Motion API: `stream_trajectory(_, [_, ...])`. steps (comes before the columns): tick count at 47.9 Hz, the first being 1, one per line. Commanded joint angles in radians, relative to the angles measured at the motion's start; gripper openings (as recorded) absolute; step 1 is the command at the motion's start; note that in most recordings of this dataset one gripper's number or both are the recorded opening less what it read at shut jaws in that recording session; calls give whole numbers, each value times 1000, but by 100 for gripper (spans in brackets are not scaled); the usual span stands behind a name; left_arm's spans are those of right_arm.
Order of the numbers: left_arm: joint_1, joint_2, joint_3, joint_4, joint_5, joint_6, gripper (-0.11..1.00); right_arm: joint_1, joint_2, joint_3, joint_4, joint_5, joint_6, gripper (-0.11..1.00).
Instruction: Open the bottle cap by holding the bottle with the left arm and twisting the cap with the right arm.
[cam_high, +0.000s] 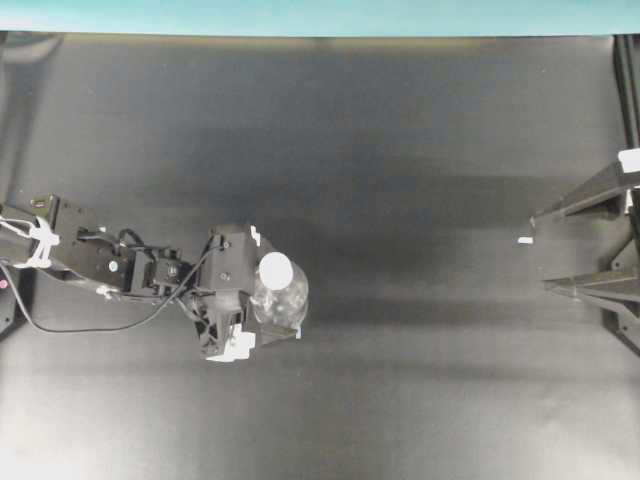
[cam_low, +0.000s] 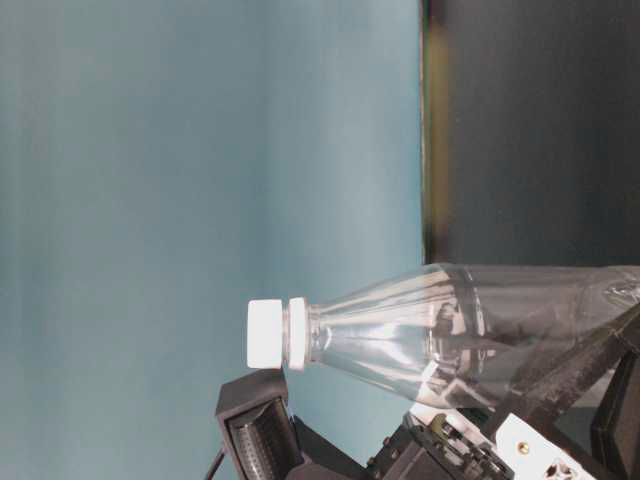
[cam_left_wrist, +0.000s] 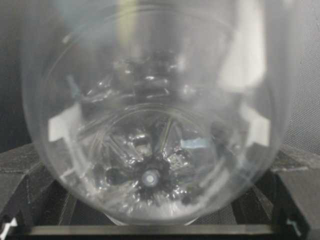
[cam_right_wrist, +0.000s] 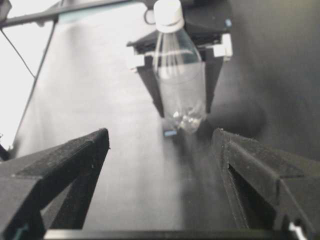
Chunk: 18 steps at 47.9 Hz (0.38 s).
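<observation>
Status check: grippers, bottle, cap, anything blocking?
Left gripper around the bottle, jaws wide. Right gripper open, far off. Bottle cap still on. Nothing between right gripper and cap.

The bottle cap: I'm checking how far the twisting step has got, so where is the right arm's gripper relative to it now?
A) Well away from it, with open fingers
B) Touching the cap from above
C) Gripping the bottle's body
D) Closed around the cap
A: in the overhead view the right gripper sits at the far right edge, fingers apart and empty, while the bottle cap is still on the bottle, which stands between the left gripper's fingers.
</observation>
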Motion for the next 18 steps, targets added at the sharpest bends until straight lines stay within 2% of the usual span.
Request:
stream_trajectory(1, [-3,-12,-15,3,-6,3,96,20,2,9,2,-20,-3,80])
stream_trajectory(18, [-34,-14,-11,3,-5,0,96,20,-3,86,-3,-146,-9,80])
